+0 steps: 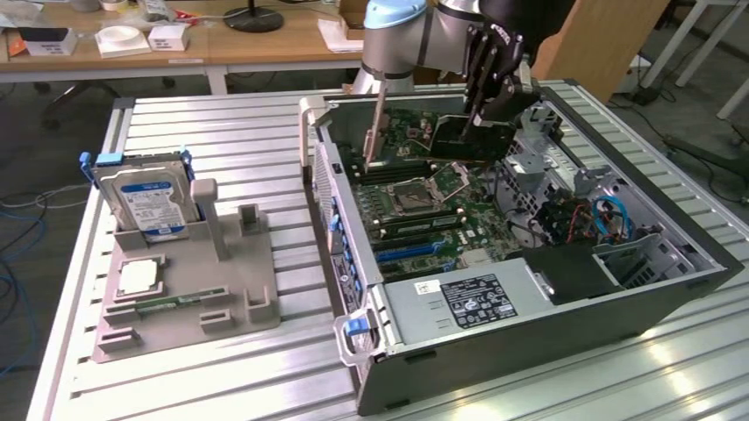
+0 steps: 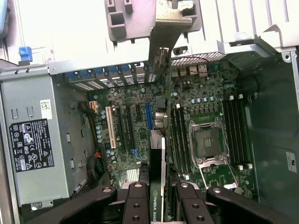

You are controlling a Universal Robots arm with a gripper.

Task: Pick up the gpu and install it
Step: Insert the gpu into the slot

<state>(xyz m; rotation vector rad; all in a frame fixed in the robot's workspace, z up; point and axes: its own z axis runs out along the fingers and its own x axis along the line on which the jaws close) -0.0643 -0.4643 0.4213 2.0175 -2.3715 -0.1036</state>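
The jaws (image 2: 157, 196) are part closed on the gpu (image 2: 157, 154), gripping the thin card by its upper edge, with one black finger (image 2: 136, 200) on each flat face. In the wrist view the card runs edge-on from between the jaws at lower centre up through the middle of the frame, and its silver bracket (image 2: 164, 28) reaches toward the top centre. It is held on edge like this, I judge, so that its lower edge can meet a slot squarely.

Below the card lies the green motherboard (image 2: 135, 116), with a row of long expansion slots (image 2: 125, 126) (one white, the others dark or blue) just left of centre in the frame. The card hangs above the board near these slots; whether it touches one I cannot tell. The open processor socket (image 2: 208, 140) sits right of centre, and the grey power supply (image 2: 35, 140) fills the left side.

In the exterior view the gripper (image 1: 486, 105) stands at upper centre, reaching down into the open computer case (image 1: 690, 254), which lies on its side on the slatted metal tabletop (image 1: 210, 123) so its inside faces up. The gpu (image 1: 462, 140) appears there as a dark block under the gripper, well inside the case walls.

At the left of that frame a grey holder (image 1: 223, 298) keeps a silver hard drive (image 1: 146, 202) upright, well apart from the case.
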